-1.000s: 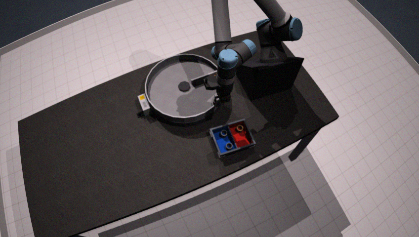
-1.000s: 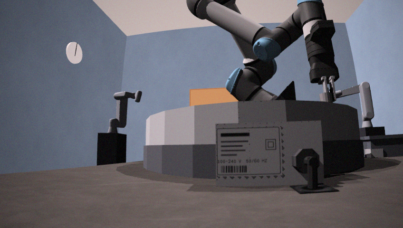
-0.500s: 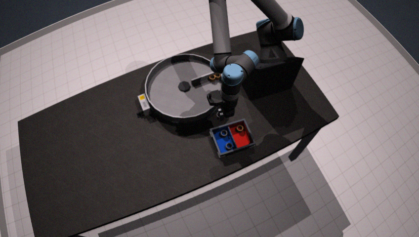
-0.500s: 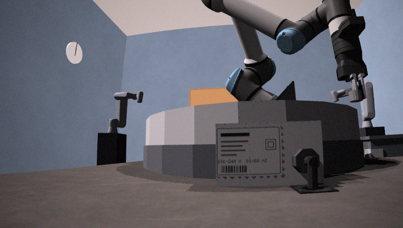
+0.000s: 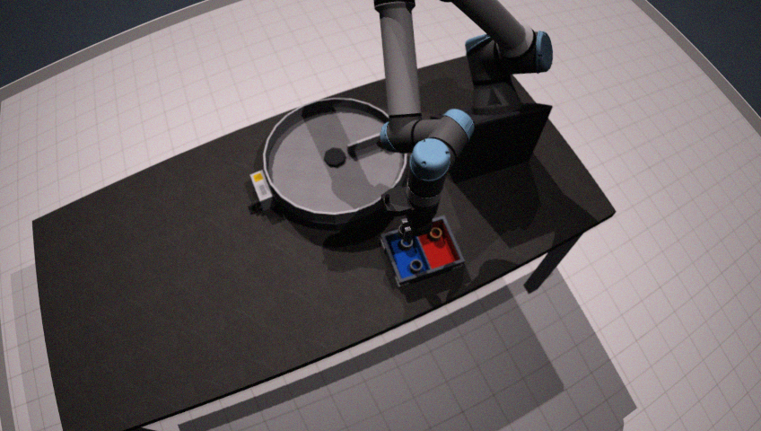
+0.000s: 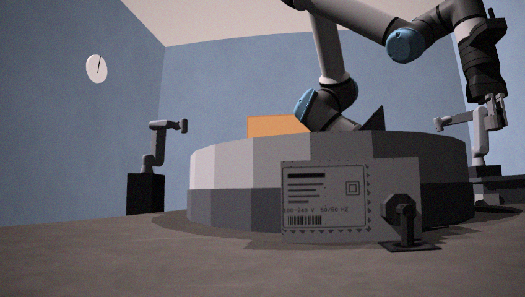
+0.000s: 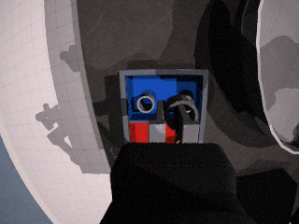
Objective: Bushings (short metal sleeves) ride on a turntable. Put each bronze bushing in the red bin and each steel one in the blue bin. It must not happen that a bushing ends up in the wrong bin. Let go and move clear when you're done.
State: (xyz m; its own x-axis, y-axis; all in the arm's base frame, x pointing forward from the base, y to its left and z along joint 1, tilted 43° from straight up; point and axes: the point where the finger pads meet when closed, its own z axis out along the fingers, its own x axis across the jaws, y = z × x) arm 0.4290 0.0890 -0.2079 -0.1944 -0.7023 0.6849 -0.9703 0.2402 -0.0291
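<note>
Exterior: gripper (image 5: 406, 226) (image 6: 496, 117) (image 7: 169, 110) holds grey cylindrical bushing (image 5: 406, 231) (image 6: 492, 123) (image 7: 169, 110).

the gripper (image 5: 406, 234) (image 6: 495, 123) (image 7: 169, 110) has moved away from the turntable (image 5: 299, 187) (image 6: 280, 165) (image 7: 276, 100) to above the bins (image 5: 462, 256) (image 7: 163, 73)
</note>
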